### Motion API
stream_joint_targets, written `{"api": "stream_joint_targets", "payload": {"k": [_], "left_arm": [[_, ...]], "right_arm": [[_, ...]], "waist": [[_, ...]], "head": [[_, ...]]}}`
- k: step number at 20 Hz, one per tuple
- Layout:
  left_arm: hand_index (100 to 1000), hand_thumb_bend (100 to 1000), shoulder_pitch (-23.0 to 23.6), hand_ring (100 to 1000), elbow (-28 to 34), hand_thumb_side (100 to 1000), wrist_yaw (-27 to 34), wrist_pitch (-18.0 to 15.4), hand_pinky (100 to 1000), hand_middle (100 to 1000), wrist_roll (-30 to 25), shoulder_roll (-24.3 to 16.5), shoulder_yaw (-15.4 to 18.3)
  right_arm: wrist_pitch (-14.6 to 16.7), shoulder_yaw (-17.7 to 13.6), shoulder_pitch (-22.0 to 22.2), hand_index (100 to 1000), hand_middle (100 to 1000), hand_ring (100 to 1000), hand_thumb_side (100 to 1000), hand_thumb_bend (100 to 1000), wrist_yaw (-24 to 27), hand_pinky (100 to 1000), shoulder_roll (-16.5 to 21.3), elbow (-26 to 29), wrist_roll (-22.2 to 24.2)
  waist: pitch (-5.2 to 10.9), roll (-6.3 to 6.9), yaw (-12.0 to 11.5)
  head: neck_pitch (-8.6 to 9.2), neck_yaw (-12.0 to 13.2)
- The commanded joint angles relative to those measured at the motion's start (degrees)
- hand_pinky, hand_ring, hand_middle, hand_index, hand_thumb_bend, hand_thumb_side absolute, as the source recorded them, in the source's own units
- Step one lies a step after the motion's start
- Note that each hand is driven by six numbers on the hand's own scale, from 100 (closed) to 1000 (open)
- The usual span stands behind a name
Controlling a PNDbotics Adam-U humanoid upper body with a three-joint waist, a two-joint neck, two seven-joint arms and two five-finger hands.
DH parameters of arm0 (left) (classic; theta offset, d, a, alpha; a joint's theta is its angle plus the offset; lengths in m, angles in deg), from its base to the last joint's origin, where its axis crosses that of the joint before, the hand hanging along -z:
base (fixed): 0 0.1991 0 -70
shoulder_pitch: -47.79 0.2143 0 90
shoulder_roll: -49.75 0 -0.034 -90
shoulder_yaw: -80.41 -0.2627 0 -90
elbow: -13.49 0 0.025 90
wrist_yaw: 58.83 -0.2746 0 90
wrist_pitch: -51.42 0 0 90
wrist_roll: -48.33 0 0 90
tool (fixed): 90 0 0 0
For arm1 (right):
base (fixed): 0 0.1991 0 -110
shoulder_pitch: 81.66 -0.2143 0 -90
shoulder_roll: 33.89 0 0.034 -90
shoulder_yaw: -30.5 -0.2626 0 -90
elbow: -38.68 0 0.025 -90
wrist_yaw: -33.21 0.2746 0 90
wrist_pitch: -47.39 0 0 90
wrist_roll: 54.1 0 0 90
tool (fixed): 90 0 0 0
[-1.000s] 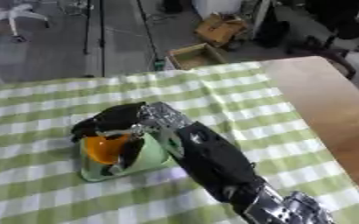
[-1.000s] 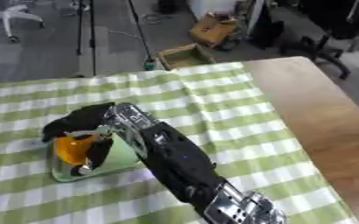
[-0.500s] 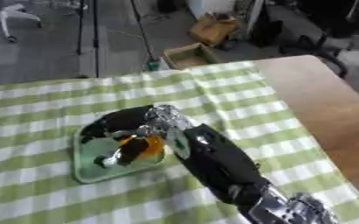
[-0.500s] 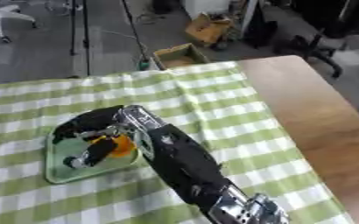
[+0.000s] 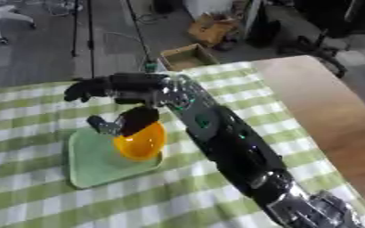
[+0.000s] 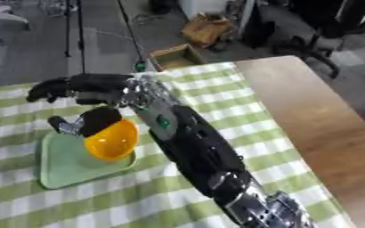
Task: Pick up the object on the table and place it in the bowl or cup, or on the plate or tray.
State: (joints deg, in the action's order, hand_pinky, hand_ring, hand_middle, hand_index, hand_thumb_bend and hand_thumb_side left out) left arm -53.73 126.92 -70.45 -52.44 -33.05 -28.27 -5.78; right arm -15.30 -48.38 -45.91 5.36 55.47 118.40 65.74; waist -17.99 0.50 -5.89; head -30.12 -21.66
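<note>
An orange-yellow rounded object point(image 5: 142, 141) lies on the pale green tray point(image 5: 92, 164), near the tray's right edge. The grey-black tip of my right thumb sticks out at its upper left. My right hand point(image 5: 131, 87) hovers just above and behind it, open, with the fingers point(image 5: 88, 90) stretched out to the left. Its dark thumb point(image 5: 139, 119) hangs down onto the object's top; I cannot tell whether it touches. My right arm point(image 5: 232, 147) runs in from the lower right. The left hand shows in no view.
The tray sits on a green-and-white checked cloth point(image 5: 38, 205). Bare wooden tabletop point(image 5: 334, 107) lies to the right. Beyond the far edge are a floor, an open cardboard box point(image 5: 184, 56) and stands.
My right hand, curled round the orange object on the tray before, has uncurled and risen, its fingers now stretched left. The object rests on the tray. The picture has also shifted.
</note>
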Motion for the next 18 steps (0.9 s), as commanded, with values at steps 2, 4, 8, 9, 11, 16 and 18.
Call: {"api": "stream_joint_targets", "payload": {"k": [2,4,8,9,11,16,18], "left_arm": [[864,222,0.1,774,1.2,901,-0.4,0.2,543,775,0.8,-1.0,0.9],[863,222,0.3,775,1.2,902,-0.7,0.3,542,776,1.3,-1.0,1.3],[865,224,0.5,790,1.2,908,-1.5,0.7,541,797,2.7,-0.8,2.2],[865,224,0.5,790,1.2,908,-1.7,0.8,541,797,3.1,-0.8,2.4],[869,223,0.6,795,1.2,907,-2.0,0.9,541,807,3.6,-0.8,2.5],[877,223,0.7,801,1.2,905,-2.4,0.9,541,820,4.5,-0.7,2.8],[871,223,0.8,797,1.2,904,-2.4,1.0,541,812,4.9,-0.7,2.9]], "right_arm": [[-5.8,-4.9,3.1,1000,890,756,524,100,8.0,895,5.7,11.8,-7.9],[-8.9,-7.3,8.0,1000,881,746,502,100,13.7,881,8.7,18.2,-15.7],[-12.5,-12.3,20.0,1000,837,661,536,100,22.8,741,11.8,27.7,-26.8],[-12.9,-13.3,22.5,1000,837,661,536,100,24.8,741,12.4,29.6,-28.5],[-12.7,-15.0,27.7,1000,839,654,560,100,26.9,728,13.0,32.6,-30.0],[-12.3,-17.5,32.4,1000,839,647,585,100,28.0,718,12.3,34.8,-31.1],[-12.0,-18.5,33.3,1000,833,645,577,100,27.5,717,11.4,34.9,-31.7]], "waist": [[2.95,0.13,1.3],[2.72,0.33,2.5],[1.95,0.77,5.3],[1.85,0.85,5.7],[1.64,1.08,6.6],[1.52,1.29,7.2],[1.70,1.41,7.2]], "head": [[0.83,1.9],[0.87,2.9],[0.97,5.0],[0.91,5.4],[0.81,6.3],[0.73,7.1],[0.81,7.3]]}}
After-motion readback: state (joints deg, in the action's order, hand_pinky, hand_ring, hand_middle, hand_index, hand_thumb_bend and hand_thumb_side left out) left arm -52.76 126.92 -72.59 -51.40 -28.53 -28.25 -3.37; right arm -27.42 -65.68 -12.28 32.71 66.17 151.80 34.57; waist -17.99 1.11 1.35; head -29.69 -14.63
